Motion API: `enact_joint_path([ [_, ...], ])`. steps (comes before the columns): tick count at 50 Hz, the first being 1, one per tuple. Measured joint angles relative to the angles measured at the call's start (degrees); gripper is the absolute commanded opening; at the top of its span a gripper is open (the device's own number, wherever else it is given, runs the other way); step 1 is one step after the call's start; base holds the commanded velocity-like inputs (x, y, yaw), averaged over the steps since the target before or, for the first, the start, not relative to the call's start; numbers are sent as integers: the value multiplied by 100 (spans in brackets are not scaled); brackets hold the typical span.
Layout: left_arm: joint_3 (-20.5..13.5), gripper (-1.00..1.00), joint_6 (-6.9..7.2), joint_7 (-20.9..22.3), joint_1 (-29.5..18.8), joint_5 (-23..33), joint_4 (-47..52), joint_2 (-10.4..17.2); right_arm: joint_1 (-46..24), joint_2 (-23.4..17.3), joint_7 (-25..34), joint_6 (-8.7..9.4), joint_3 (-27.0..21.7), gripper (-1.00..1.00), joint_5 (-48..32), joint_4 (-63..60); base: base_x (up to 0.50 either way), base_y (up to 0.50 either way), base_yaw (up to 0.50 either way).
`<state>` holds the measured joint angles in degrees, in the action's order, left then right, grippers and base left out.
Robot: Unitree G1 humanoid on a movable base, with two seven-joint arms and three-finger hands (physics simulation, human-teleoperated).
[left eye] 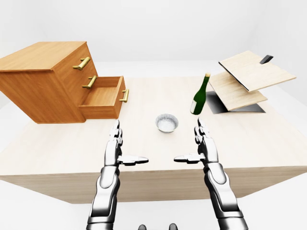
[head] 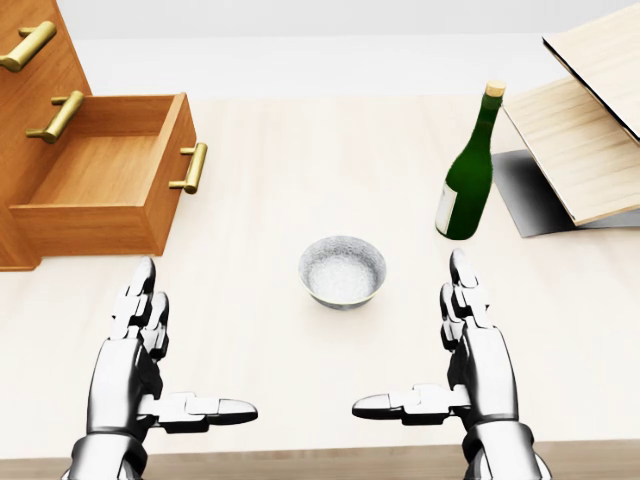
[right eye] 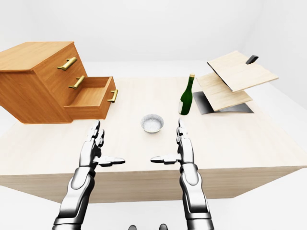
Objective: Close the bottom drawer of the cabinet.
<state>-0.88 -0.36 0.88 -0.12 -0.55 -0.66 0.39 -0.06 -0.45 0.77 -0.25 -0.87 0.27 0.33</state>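
Left-eye view: bottom drawer (left eye: 103, 97) of the cabinet (left eye: 45, 79) is pulled out, up and left of the left hand (left eye: 116, 146). Left hand is spread flat, holding nothing; right hand (left eye: 204, 146) likewise, fingers extended, empty. The drawer's brass handle (left eye: 124, 95) sits almost straight beyond the left fingertips, well apart.

Head view: the drawer front (head: 172, 172) faces right, its slide axis running left-right across the view. Left hand (head: 140, 360) is clearly the nearer one; right hand (head: 470, 350) lies past the bowl (head: 342, 270), with the bottle (head: 467, 175) just above it. Likely push: leftward on the front panel.

Right-eye view: same layout, the open drawer (right eye: 91, 95) above the left hand (right eye: 93, 146), both resting over the table (right eye: 249, 143), not yet touching the cabinet.
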Motion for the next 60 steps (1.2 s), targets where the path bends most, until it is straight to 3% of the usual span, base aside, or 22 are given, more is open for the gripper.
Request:
enact_joint_path([
  [16,-73,100,-15,111,59,-83,39,34,47,-59,95,25,-115,100,15,-81,0,0,0],
  [22,-74,100,164,130,164,-103,440,38,100,-70,102,137,-155,100,27,-318,0,0,0],
  [31,23,100,267,-23,256,327,838,46,115,-79,105,162,-187,100,13,-393,0,0,0],
  [45,54,100,419,-75,300,537,1179,44,166,-82,92,223,-195,100,-28,-544,0,0,0],
  [48,67,100,532,-64,383,577,1466,45,247,-80,84,315,-189,100,-61,-790,0,0,0],
  [52,74,100,536,-12,562,639,2174,50,440,-71,99,525,-194,100,-88,-1450,0,0,0],
  [56,24,100,536,90,726,660,3113,52,650,-62,158,525,-317,100,-39,-2312,0,0,0],
  [60,-77,100,536,200,828,645,4018,45,737,-64,240,525,-745,100,231,-3327,0,0,0],
])
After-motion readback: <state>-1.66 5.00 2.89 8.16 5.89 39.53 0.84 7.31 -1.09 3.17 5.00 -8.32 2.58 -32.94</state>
